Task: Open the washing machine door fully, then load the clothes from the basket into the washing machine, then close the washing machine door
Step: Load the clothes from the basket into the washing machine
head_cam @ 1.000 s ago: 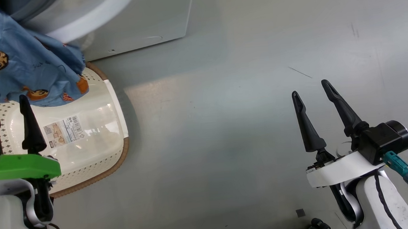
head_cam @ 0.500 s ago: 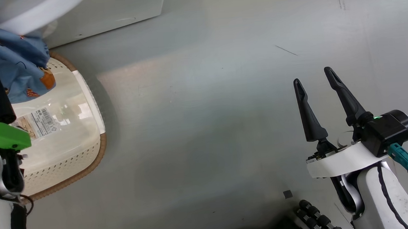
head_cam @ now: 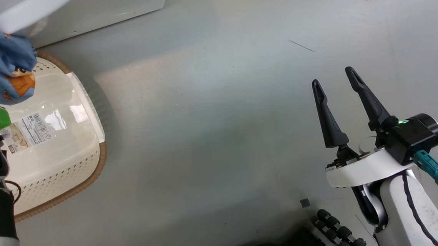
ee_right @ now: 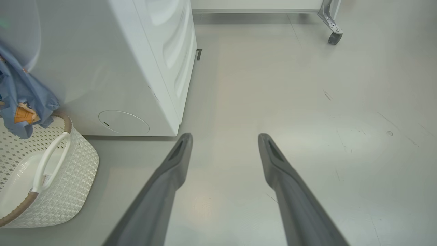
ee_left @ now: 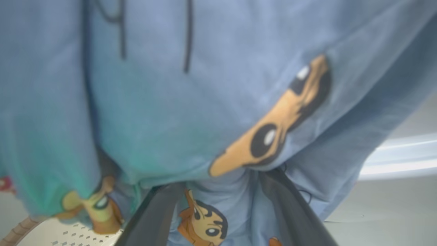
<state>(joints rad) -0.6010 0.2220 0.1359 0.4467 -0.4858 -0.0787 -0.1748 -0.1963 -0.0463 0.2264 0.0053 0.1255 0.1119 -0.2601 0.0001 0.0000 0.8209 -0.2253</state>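
The likeliest slip is the clothes (head_cam: 1, 65) sliding back down. The blue printed fabric hangs at the head view's upper left, close against the washing machine (ee_right: 112, 68), with its lower end reaching the far rim of the basket (head_cam: 72, 172), so in my judgement it isn't safely inside the drum. The left gripper (ee_left: 218, 191) stands wide open with folds of that fabric bunched between and around its fingers (ee_left: 153, 212), pinching nothing. If it closes shallowly it may catch only a loose fold, and the rest could drop into the basket or onto the floor (head_cam: 218, 119). The dark cords (ee_left: 186, 34) trailing down the cloth could also loop round a finger and drag fabric out again as the arm pulls away (the wrist picture shows them hanging clear of the fingers for now). Shutting the door on a dangling hem would trap fabric at the seal. The right gripper (head_cam: 333, 75) is open too, empty, well apart over bare floor. A caster (ee_right: 333, 36) stands far off, a small dark square (head_cam: 304, 202) lies near the right arm, and the basket itself sits just in front of the machine, which crowds any low reach.
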